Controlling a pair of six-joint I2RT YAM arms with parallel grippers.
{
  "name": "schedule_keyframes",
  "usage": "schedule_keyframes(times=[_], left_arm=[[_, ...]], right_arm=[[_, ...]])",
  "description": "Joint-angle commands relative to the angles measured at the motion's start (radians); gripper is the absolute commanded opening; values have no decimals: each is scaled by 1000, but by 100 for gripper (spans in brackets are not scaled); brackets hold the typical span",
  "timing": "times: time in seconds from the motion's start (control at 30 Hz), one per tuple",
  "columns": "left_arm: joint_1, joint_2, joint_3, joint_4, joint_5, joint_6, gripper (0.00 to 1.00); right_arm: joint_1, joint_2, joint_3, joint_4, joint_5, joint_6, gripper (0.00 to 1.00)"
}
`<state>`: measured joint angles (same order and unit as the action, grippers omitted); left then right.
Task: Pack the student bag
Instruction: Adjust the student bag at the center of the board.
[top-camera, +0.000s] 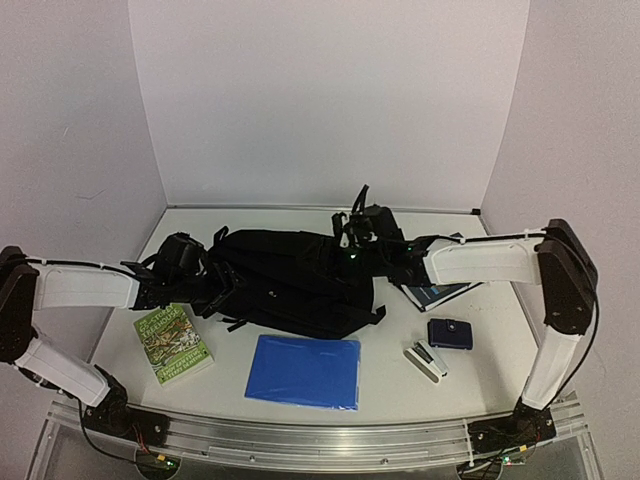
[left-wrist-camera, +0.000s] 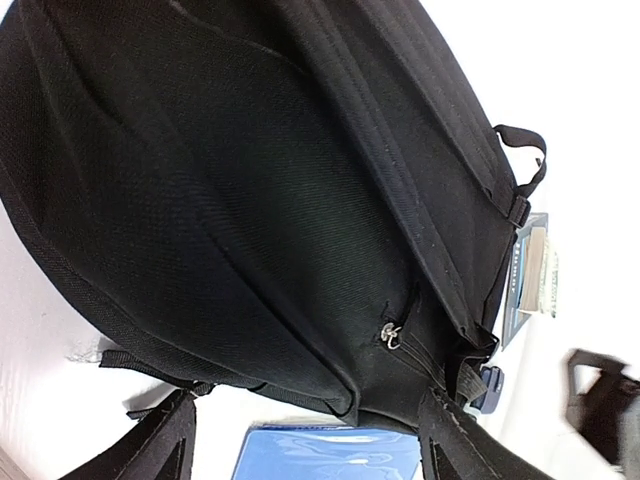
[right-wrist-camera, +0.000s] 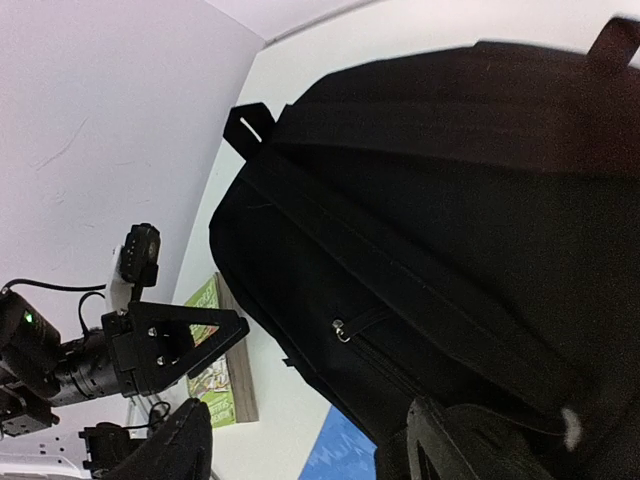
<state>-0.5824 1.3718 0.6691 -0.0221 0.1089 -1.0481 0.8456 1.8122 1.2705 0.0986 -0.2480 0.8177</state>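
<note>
Step, likely: opening student bag (top-camera: 290, 280), zipped on bench (top-camera: 400, 385) — left tool (left-wrist-camera: 305, 425), right tool (right-wrist-camera: 308, 420) both open, empty | Next: pinch zip pull (left-wrist-camera: 390, 335).

The student bag (top-camera: 300, 280) is plain black. The book (top-camera: 172, 343) has a green cover with a mottled picture on it. The folder (top-camera: 303, 370) is plain bright blue, and the small case (top-camera: 450, 333) is dark navy.
</note>
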Motion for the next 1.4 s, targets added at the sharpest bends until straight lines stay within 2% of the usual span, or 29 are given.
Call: schedule_keyframes(times=[0.0,0.2,0.47,0.83,1.13,1.37], left_arm=[[37,28,-28,70,30,-17,74],[48,79,-35,132,43,-21,63],[49,134,-33,132,45,-17,38],[49,180,-51,161,43,-20,31],[49,216,-56,198,59,-24,13],[50,220,-56,200,63,-21,4]], right_arm=[[13,97,12,216,-104,175,63],[21,208,36,293,-112,239,59],[32,305,61,332,-135,291,53],[42,404,75,391,-47,351,43],[42,465,98,434,39,405,39],[42,500,128,436,28,427,37]])
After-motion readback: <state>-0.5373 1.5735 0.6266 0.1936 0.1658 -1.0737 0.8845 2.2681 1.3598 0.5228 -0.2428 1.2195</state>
